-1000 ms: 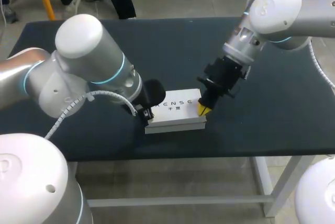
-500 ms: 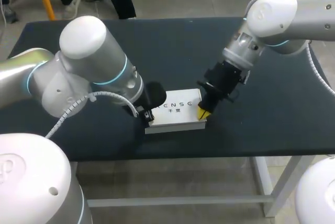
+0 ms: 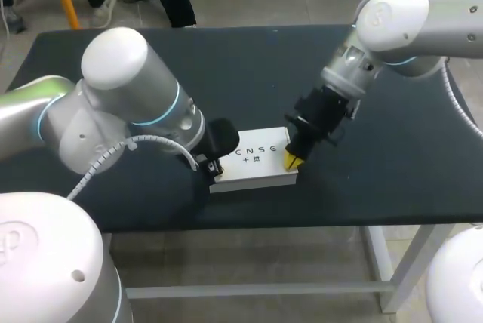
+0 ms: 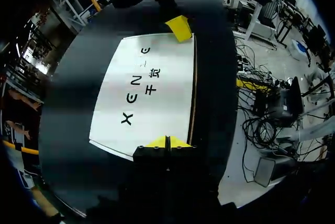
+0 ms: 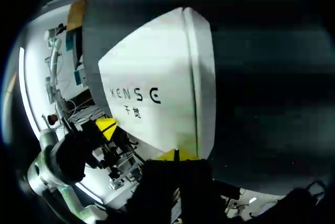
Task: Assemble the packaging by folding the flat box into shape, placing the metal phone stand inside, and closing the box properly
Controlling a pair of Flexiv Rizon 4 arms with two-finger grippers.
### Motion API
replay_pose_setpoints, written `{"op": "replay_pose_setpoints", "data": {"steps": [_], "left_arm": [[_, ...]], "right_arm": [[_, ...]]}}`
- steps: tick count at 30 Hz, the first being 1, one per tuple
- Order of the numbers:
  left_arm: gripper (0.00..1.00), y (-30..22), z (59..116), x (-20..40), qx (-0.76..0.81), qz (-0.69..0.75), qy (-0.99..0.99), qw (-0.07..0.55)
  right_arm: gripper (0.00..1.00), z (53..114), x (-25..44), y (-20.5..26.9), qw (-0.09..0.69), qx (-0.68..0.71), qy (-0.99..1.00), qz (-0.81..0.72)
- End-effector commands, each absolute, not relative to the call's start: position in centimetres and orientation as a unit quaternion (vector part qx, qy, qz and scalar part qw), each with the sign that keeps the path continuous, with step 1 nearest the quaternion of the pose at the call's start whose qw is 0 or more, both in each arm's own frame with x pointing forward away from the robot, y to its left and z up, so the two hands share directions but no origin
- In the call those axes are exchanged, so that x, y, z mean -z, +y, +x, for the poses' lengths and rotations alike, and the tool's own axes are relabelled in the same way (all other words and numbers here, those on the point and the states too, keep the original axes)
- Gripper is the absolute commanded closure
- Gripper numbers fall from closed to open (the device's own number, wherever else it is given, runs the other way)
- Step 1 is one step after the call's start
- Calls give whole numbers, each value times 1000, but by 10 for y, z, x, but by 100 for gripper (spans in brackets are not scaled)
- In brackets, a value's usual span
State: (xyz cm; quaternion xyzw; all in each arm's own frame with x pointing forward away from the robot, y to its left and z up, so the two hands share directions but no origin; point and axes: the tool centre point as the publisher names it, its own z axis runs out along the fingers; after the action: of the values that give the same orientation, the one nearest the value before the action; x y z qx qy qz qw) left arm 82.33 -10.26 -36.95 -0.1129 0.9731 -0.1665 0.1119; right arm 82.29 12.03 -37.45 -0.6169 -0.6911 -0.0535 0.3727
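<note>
Head view: flat, smooth, white rectangular box [image 3: 253,161].

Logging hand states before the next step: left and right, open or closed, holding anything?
Left hand: closed, holding nothing, tips at the edge of the white box.
Right hand: closed, holding nothing, at its opposite edge.

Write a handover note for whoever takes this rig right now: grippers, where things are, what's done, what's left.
Left gripper: fingers shut, nothing held, tips at the white box's left end.
Right gripper: fingers shut, nothing held, tips on the box's right end.
Box: lying flat on the black table, near its front edge.
Done: box folded into shape, lid down.
Phone stand: not in sight; possibly inside, cannot confirm.
To do: check the lid is fully seated, then lift both arms clear.
</note>
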Motion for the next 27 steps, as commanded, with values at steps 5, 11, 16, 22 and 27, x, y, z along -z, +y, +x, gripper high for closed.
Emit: {"op": "replay_pose_setpoints", "data": {"steps": [5,11,16,22,27], "left_arm": [[100,-107,815,359,159,-107,973,131],[100,-110,825,377,147,-112,977,107],[100,-108,827,386,146,-118,977,96],[100,-105,818,373,149,-122,976,105],[93,-109,809,345,138,-149,973,113]], "right_arm": [[100,816,362,119,358,67,-697,-618],[100,821,377,121,369,51,-691,-619],[100,825,386,121,374,37,-687,-622],[100,824,376,118,370,49,-692,-618],[100,827,347,108,344,96,-706,-611]]}}
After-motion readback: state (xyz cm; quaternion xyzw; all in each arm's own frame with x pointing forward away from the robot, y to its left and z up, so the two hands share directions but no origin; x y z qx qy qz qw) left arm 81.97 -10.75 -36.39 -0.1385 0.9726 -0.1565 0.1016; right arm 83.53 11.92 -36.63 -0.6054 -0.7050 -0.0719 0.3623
